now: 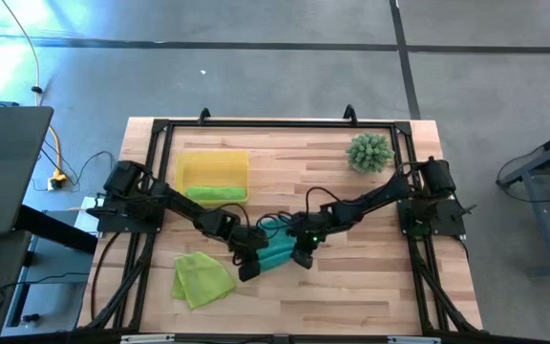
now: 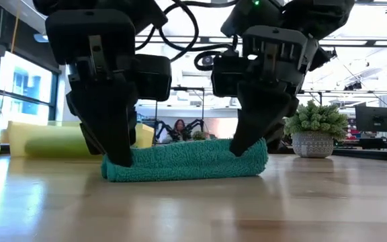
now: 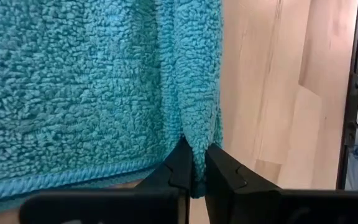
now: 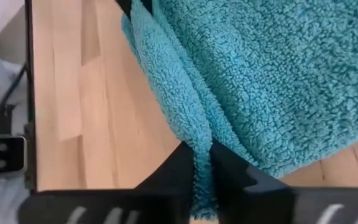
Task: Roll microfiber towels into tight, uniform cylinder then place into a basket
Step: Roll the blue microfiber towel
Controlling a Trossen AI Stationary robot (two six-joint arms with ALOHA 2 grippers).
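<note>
Teal towel [image 1: 277, 250] lies lower centre of the high view. Left gripper [image 3: 197, 163] and right gripper [image 4: 204, 163] each pinch a fold of its edge. Risk: uneven pull probably skews the roll; the right pinch may be slackening. Basket [image 1: 214, 159] upper left.

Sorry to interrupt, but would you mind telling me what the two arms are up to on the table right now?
Both arms are working on the teal towel near the table's middle. The left hand is shut on one end of its folded edge, and the right hand pinches the other end. One lime green towel already lies rolled in the yellow basket, and another lime green cloth lies crumpled and unrolled near the front edge. A spiky potted plant stands at the back right.
</note>
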